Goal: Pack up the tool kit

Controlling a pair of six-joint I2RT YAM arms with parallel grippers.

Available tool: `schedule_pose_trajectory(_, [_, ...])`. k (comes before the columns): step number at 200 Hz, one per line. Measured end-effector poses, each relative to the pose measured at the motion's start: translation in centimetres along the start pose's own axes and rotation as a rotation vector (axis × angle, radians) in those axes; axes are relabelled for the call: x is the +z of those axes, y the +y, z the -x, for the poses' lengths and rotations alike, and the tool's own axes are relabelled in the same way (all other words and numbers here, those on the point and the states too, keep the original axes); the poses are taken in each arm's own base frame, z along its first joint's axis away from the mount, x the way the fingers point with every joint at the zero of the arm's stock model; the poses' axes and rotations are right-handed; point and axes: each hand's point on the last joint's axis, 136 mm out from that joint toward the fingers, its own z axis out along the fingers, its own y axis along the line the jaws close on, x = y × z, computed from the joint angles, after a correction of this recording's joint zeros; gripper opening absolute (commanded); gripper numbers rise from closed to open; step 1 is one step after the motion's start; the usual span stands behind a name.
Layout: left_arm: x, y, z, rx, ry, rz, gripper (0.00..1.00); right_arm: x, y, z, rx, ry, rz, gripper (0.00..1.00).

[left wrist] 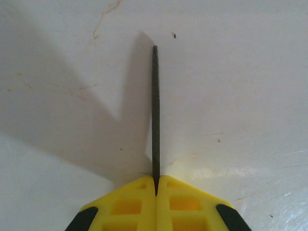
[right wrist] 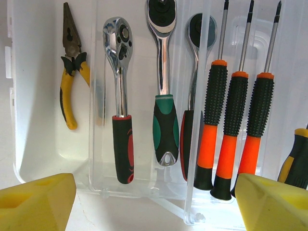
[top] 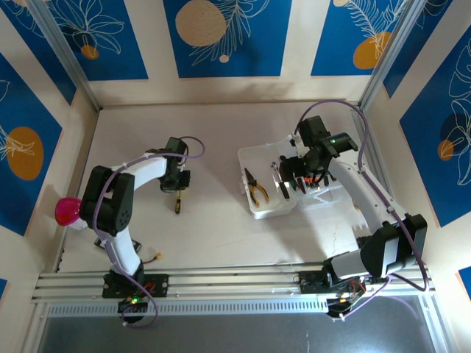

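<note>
**Left tool.** The left tool is fully closed on a slim file. Its two yellow pads meet on the dark, rough-grained shaft, which projects straight out ahead of them over the white counter. The shaft casts a shadow to its left. Contact between the file tip and the counter cannot be determined. In the top view, the left tool sits on the left half of the counter, well apart from the case, and points almost straight down.

**Right tool.** The right tool is spread wide and grips nothing. Its yellow pads stand at either side of the lower part of the wrist view. In the top view, the right tool hangs over the case.

**Case.** The clear plastic case lies open on the right half of the counter, in front of the right arm.

**Contents, left to right in the right wrist view:**
- yellow-handled pliers, alone in the left compartment
- a ratchet wrench with a red-and-black grip
- a ratchet wrench with a green grip
- a third ratchet, partly behind a clear divider
- three orange-and-black screwdrivers, side by side with tips pointing away
- a yellow-and-black handle, cut off at the right edge

**Surroundings.** A pink ball rests at the far left edge of the counter.
</note>
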Motion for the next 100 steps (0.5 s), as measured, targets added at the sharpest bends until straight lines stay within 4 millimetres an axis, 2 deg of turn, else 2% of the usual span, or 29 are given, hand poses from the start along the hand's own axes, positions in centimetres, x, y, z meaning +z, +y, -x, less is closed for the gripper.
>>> schedule_pose_trajectory(39, [-0.2, -0.1, 0.0, 0.002, -0.003, -0.004, 0.0, 0.0, 0.3, 0.1, 0.0, -0.006, 0.016, 0.87])
schedule_pose_trajectory(61, [-0.6, -0.7, 0.0, 0.003, -0.005, -0.042, 0.0, 0.0, 0.8, 0.1, 0.001, -0.019, 0.049, 0.97])
schedule_pose_trajectory(64, [-0.8, -0.9, 0.0, 0.003, -0.006, -0.052, 0.0, -0.1, 1.0, 0.1, 0.003, -0.021, 0.058, 1.0])
schedule_pose_trajectory(83, [-2.6, -2.0, 0.5, 0.007, -0.038, -0.117, 0.0, -0.5, 1.8, 0.2, 0.005, -0.047, 0.105, 0.99])
schedule_pose_trajectory(100, [-5.7, -3.5, 1.8, 0.012, -0.101, -0.199, 0.0, -1.1, 3.3, 0.7, -0.002, -0.09, 0.172, 0.99])
